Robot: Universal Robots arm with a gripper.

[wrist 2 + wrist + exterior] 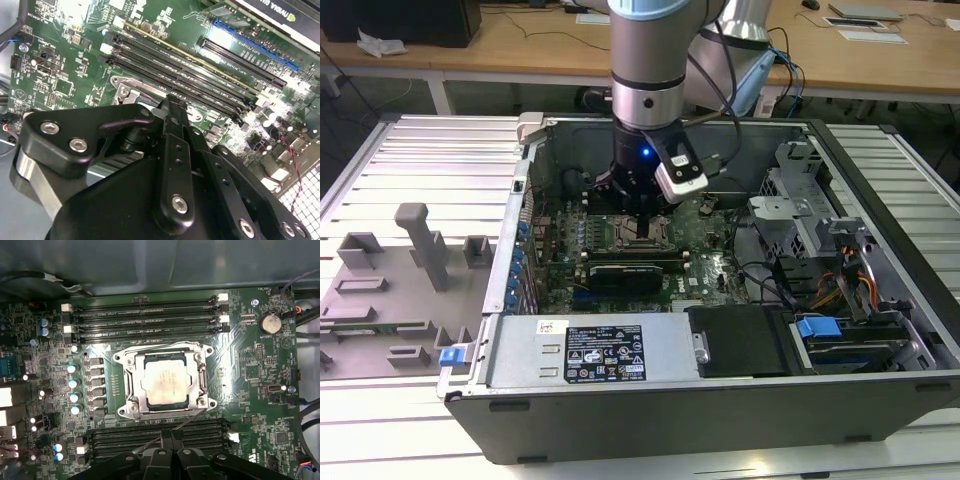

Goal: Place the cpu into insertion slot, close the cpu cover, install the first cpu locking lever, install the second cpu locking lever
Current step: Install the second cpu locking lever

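The cpu (165, 382), silver-grey on top, lies flat in the insertion slot (193, 385) in the middle of the green motherboard. The steel cpu cover (131, 385) is folded down around it. One wire locking lever (155, 345) runs along the cover's edge on the memory-slot side. A second thin lever (170, 430) slants away from the socket corner and crosses just in front of my fingertips. My gripper (167, 439) is shut, tips together, close beside the socket. The exterior view has the gripper (642, 212) down inside the open case, just above the socket (640, 238).
Long black memory slots (145, 317) flank the socket on two sides. A black expansion card (625, 270) lies nearer the exterior camera than the socket, with the power supply (590, 352) in front. A drive cage and cables (810, 215) fill the exterior view's right. A grey fixture tray (390, 290) lies outside the case.
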